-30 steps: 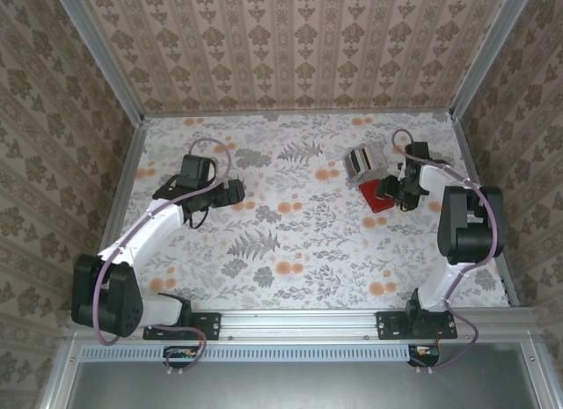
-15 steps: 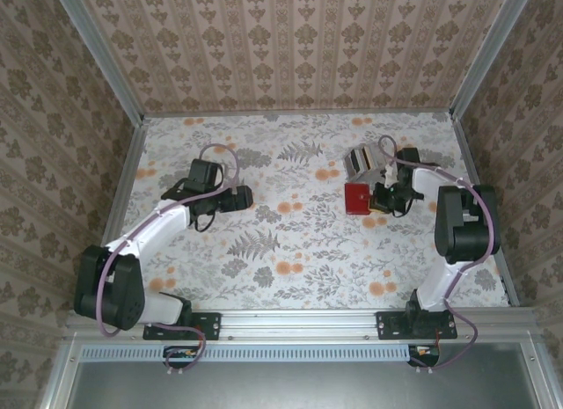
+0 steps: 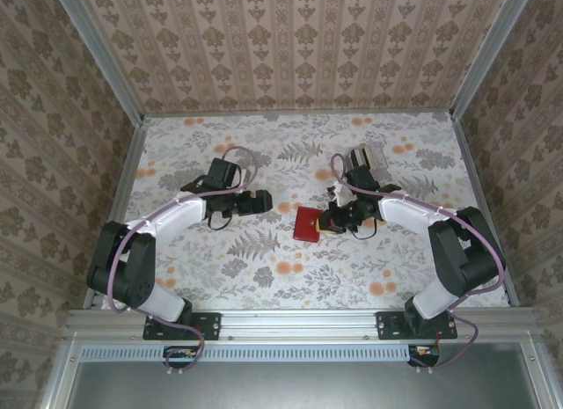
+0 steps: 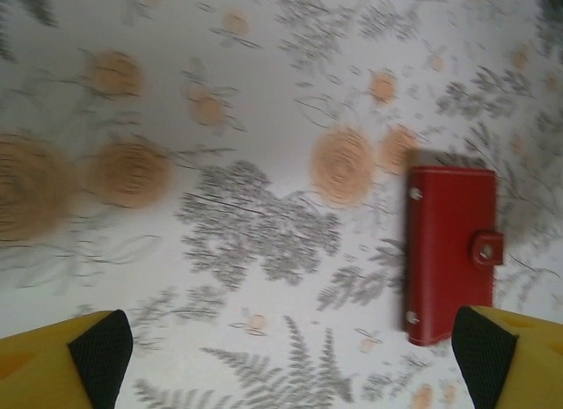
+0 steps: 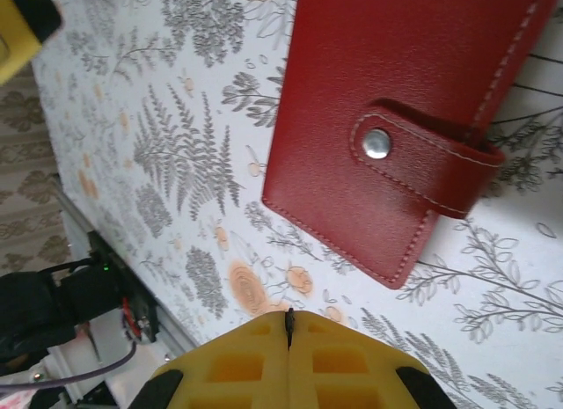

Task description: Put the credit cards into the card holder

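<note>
Your wallet (image 3: 308, 223) lies flat and closed on the flowered table (image 3: 264, 277), about mid-table, between the two arms. The tab (image 5: 440, 176) wraps over one edge and its metal snap (image 5: 376, 143) is fastened.

Your right gripper (image 3: 330, 221) sits low, just beside the wallet's right edge. In the right wrist view its yellow fingers (image 5: 237, 365) are pressed together with only a thin seam between them, and nothing shows pinched there. The wallet's nearest corner lies just ahead of the tips, with a strip of table between them. From overhead you cannot tell whether they touch.

Your left gripper (image 3: 264, 200) is to the left of the wallet, near it but apart, pointing towards it. In the left wrist view its jaws are spread wide and empty, with one black pad (image 4: 101, 352) in each lower corner. The wallet lies ahead of the pad on the right-hand side of that view, its lower end close by it.

A clear box (image 3: 365, 157) stands farther back on the table, behind the right gripper and apart from the wallet.
</note>
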You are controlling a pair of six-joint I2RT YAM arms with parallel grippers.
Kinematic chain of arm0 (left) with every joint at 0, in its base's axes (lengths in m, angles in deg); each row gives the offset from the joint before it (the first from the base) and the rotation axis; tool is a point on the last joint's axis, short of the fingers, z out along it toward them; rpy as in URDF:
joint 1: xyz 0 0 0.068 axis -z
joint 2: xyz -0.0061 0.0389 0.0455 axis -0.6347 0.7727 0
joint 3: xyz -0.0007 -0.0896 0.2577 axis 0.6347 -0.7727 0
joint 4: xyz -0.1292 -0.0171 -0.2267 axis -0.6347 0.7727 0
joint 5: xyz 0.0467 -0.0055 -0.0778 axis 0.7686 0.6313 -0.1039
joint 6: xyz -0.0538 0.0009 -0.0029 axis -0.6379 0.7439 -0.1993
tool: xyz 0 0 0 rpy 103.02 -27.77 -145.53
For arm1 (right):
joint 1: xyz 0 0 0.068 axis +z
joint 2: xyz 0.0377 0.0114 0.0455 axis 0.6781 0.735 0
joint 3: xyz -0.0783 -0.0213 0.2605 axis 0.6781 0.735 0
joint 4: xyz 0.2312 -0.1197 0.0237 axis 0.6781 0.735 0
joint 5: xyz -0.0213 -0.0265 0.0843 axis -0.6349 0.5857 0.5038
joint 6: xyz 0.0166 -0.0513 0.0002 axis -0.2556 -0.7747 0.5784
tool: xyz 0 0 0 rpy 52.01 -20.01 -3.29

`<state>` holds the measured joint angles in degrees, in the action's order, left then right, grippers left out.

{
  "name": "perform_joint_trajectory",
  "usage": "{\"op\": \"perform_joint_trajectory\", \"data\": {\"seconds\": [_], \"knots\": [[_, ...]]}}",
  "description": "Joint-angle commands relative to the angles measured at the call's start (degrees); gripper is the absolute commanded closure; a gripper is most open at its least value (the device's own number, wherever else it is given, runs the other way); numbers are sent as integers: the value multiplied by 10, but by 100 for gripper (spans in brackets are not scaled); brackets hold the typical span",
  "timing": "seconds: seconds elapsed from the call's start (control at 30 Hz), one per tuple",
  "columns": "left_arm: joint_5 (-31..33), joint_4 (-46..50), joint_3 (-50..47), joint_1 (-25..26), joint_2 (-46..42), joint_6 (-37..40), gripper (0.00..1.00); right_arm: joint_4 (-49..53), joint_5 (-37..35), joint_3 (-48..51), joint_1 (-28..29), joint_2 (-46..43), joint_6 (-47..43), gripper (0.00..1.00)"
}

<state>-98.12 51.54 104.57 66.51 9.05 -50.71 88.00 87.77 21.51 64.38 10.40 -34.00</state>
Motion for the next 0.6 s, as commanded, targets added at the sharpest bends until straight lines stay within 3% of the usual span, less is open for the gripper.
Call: {"op": "perform_joint_trajectory", "data": {"seconds": [0.0, 0.07, 0.17, 0.37, 0.57], "knots": [[-59, -15, 21, 10, 13, -13, 4, -9, 34, -15, -3, 14, 11, 99], [-70, -14, 22, 11, 23, -10, 6, 11, -12, -13, -5, 5, 7, 79], [-106, -28, 28, 12, 46, -4, 13, 2, -41, 0, -17, 4, 27, 65], [-220, -25, 93, 32, 143, 25, 29, -8, -13, -14, -19, 74, 23, 67], [-212, 22, 147, 65, 210, 46, 34, -30, -25, -4, -17, 99, 30, 65]]}}
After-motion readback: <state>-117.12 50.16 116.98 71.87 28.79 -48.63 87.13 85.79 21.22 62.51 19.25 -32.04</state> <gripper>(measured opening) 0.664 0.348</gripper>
